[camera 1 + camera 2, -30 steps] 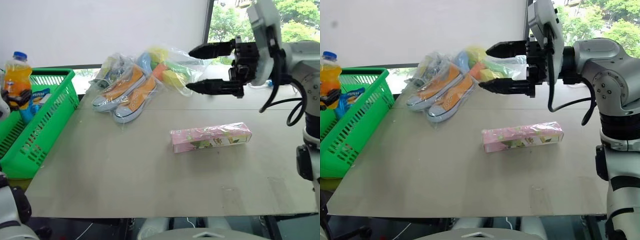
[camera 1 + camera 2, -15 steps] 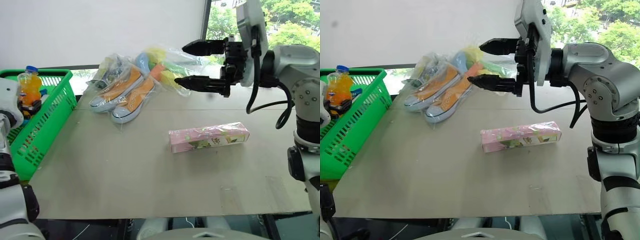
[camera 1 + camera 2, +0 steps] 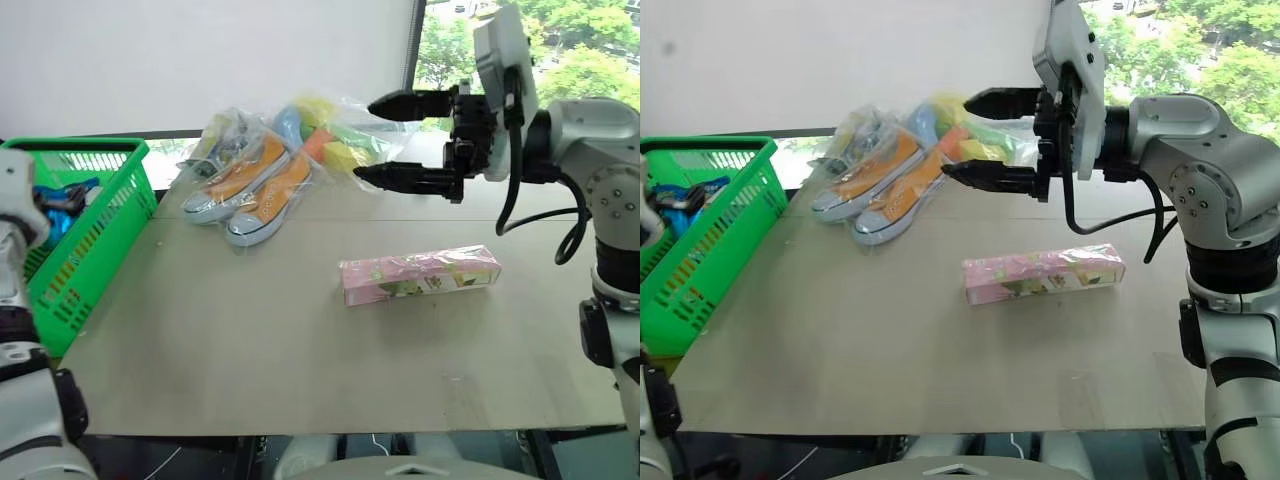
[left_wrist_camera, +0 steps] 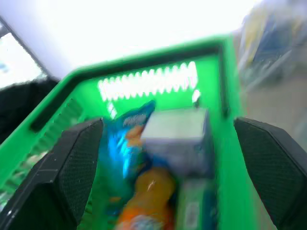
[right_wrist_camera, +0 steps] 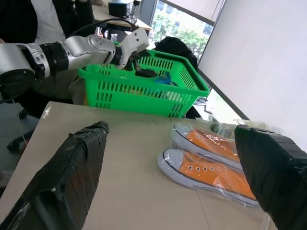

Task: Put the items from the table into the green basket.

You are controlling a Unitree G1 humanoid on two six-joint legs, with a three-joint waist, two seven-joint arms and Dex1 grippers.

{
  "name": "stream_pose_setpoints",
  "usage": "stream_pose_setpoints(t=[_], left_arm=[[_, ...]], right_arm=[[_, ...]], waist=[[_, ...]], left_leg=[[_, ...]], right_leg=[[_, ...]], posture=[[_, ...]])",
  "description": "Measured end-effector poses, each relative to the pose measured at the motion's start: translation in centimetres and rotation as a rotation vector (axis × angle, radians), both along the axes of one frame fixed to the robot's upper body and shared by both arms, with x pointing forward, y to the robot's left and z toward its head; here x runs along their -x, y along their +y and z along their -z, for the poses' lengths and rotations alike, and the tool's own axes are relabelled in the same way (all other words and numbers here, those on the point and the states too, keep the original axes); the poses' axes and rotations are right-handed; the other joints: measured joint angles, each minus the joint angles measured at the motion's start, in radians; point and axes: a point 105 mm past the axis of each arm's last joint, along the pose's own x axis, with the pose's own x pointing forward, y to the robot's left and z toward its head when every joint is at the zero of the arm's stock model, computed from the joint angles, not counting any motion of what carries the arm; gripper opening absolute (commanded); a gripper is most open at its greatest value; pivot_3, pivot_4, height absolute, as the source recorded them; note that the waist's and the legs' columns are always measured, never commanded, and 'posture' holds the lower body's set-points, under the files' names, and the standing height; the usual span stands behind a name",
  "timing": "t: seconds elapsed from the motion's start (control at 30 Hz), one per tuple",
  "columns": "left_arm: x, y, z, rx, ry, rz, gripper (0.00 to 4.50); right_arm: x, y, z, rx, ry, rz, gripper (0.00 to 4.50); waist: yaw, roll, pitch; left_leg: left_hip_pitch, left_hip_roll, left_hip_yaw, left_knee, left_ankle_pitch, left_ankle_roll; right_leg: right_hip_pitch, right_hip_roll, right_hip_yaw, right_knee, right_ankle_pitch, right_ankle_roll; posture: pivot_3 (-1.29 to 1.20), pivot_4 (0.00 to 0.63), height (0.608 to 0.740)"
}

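Note:
The green basket [image 3: 85,235] stands at the table's [image 3: 250,340] left edge. My left gripper [image 4: 168,124] hovers open over it. Below its fingers the orange bottle [image 4: 148,191] lies inside the basket, free of them. The bagged orange sneakers [image 3: 250,185] lie at the back of the table. At mid-table lies the pink floral box [image 3: 420,275]. My right gripper [image 3: 365,140] is open and empty. It points left, in the air just right of the sneakers and beyond the box.
A blue snack bag [image 4: 122,143] and a pale box [image 4: 175,139] also lie in the basket. A clear bag of yellow, green and blue items [image 3: 335,130] sits behind the sneakers. A person [image 5: 43,19] stands beyond the basket.
My left gripper has opened and let go of the orange bottle, which now lies in the basket. The right gripper has stayed open near the sneakers.

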Motion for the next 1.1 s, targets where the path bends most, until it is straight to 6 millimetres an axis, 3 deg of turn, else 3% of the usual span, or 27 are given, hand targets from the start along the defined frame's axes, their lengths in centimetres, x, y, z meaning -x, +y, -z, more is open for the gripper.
stream_pose_setpoints(t=[0.1, 0.17, 0.27, 0.33, 0.5, 0.6, 0.67, 0.83, 0.93, 1.1], left_arm=[[-1.4, -5.1, -2.1, 0.025, -0.061, 0.214, 4.45], [-2.1, -10.2, -1.7, 0.056, -0.03, 0.407, 4.45], [-2.1, -18.0, 1.9, 0.091, 0.118, 0.675, 4.45], [-1.4, -22.1, 4.2, 0.1, 0.217, 0.811, 4.45], [0.1, -29.5, 7.5, 0.086, 0.362, 1.068, 4.45], [0.3, -32.6, 8.9, 0.067, 0.439, 1.177, 4.45], [-0.3, -33.4, 9.3, 0.054, 0.478, 1.208, 4.45], [-1.6, -34.2, 9.6, -0.005, 0.567, 1.266, 4.45], [-0.6, -35.2, 11.2, -0.019, 0.682, 1.355, 4.45], [0.2, -35.1, 13.5, -0.102, 0.822, 1.371, 4.45]], right_arm=[[0.1, -0.3, 0.5, 0.012, 0.003, 0.012, 4.5], [0.4, -1.3, 1.1, 0.028, 0.001, 0.05, 4.5], [0.2, -3.2, 3.0, 0.063, 0.052, 0.142, 4.5], [0.2, -4.8, 4.0, 0.082, 0.087, 0.218, 4.5], [1.4, -8.8, 5.5, 0.13, 0.127, 0.403, 4.5], [2.6, -10.5, 6.3, 0.159, 0.156, 0.484, 4.5], [3.3, -10.9, 6.4, 0.166, 0.165, 0.513, 4.5], [4.9, -10.8, 6.5, 0.185, 0.164, 0.531, 4.5], [5.5, -11.2, 7.6, 0.199, 0.2, 0.565, 4.5], [6.0, -11.1, 7.5, 0.177, 0.194, 0.591, 4.5]], waist=[[-0.005, 0.0, -0.001], [-0.009, 0.001, -0.002], [-0.027, 0.003, -0.002], [-0.046, 0.003, -0.002], [-0.101, 0.007, -0.003], [-0.136, 0.009, -0.003], [-0.173, 0.011, -0.003], [-0.248, 0.015, -0.003], [-0.285, 0.017, -0.004], [-0.356, 0.018, -0.003]], left_leg=[[0.0, 0.0, 0.002, 0.0, 0.0, 0.0], [0.0, 0.0, 0.002, 0.0, 0.0, 0.001], [0.0, 0.0, 0.004, 0.0, 0.0, 0.001], [0.0, 0.001, 0.005, 0.0, 0.0, 0.001], [0.002, 0.001, 0.007, 0.0, -0.001, 0.002], [0.002, 0.002, 0.007, 0.001, -0.001, 0.002], [0.003, 0.002, 0.007, 0.001, -0.001, 0.002], [0.004, 0.003, 0.006, 0.001, -0.001, 0.003], [0.004, 0.003, 0.006, 0.002, -0.003, 0.006], [0.005, 0.003, 0.005, 0.002, -0.004, 0.007]], right_leg=[[0.0, 0.0, 0.002, 0.0, 0.0, 0.0], [0.001, 0.0, 0.002, -0.001, 0.0, 0.0], [0.0, 0.0, 0.005, -0.001, 0.0, 0.0], [0.0, 0.0, 0.005, -0.001, 0.0, 0.0], [0.001, 0.0, 0.007, -0.001, 0.0, 0.0], [0.002, 0.0, 0.007, -0.001, 0.0, 0.0], [0.003, 0.001, 0.007, -0.001, 0.0, 0.001], [0.006, 0.0, 0.005, -0.003, -0.001, 0.001], [0.007, 0.0, 0.004, -0.004, -0.002, 0.003], [0.009, -0.001, 0.004, -0.005, -0.003, 0.005]], posture=[[0.03, 0.0, 0.74], [0.01, 0.0, 0.74], [-0.04, 0.0, 0.74], [-0.1, 0.0, 0.74], [-0.2, 0.0, 0.74], [-0.28, 0.0, 0.74], [-0.34, 0.0, 0.74], [-0.39, 0.0, 0.74], [-0.42, 0.0, 0.74], [-0.43, 0.0, 0.74]])
